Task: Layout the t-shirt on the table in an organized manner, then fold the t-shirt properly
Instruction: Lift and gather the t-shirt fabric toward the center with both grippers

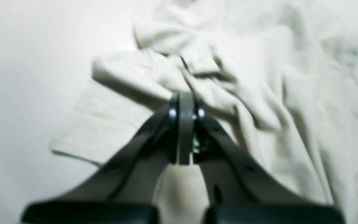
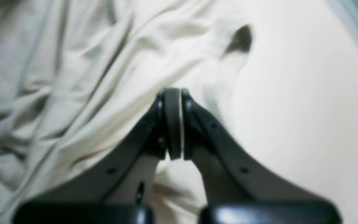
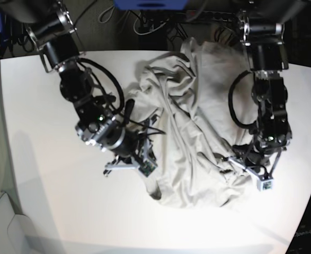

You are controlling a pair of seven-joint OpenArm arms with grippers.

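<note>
The light grey-beige t-shirt (image 3: 192,132) lies crumpled in a heap across the middle of the white table (image 3: 49,201). My left gripper (image 3: 239,161) is at the heap's right side. In the left wrist view the left gripper (image 1: 185,95) is shut and empty above the t-shirt (image 1: 291,109), beside a short sleeve. My right gripper (image 3: 151,153) is at the heap's left edge. In the right wrist view the right gripper (image 2: 173,91) is shut at the edge of the t-shirt (image 2: 73,77), and creases run toward it. The collar label is hidden.
Bare table shows left of the shirt (image 1: 17,62) and right of it (image 2: 306,109), with the table's rounded edge (image 2: 353,28) close by. Cables and dark equipment (image 3: 160,26) sit beyond the far edge. Both arms reach in from the far side.
</note>
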